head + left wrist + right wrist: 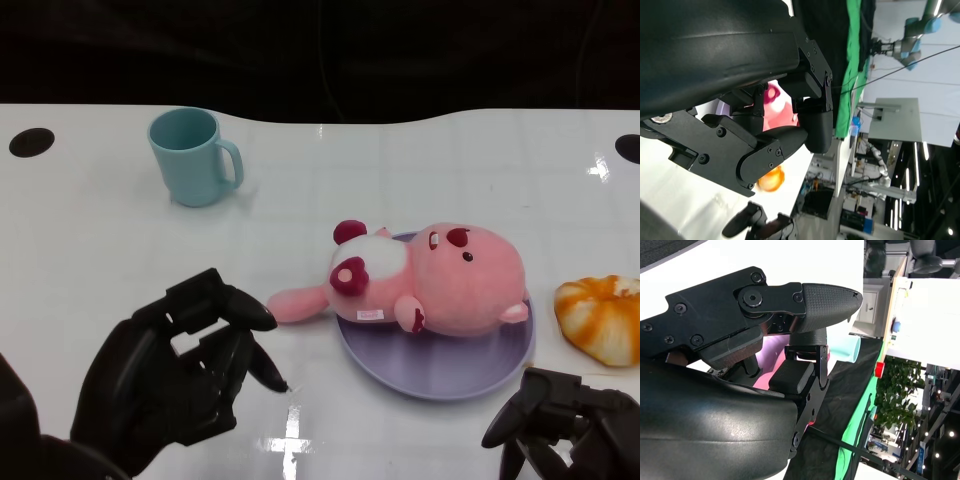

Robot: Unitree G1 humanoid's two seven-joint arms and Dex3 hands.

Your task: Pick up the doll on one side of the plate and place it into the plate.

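Pink doll (440, 285) lies in the purple plate (440, 375), tiny tag unreadable; teal mug (190, 155) looks empty. Left hand (175, 375) and right hand (565, 430) both loose, grasping nothing.

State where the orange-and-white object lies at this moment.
In the head view the orange-and-white object lies on the white table at the far right, just beside the purple plate and ahead of the right hand.
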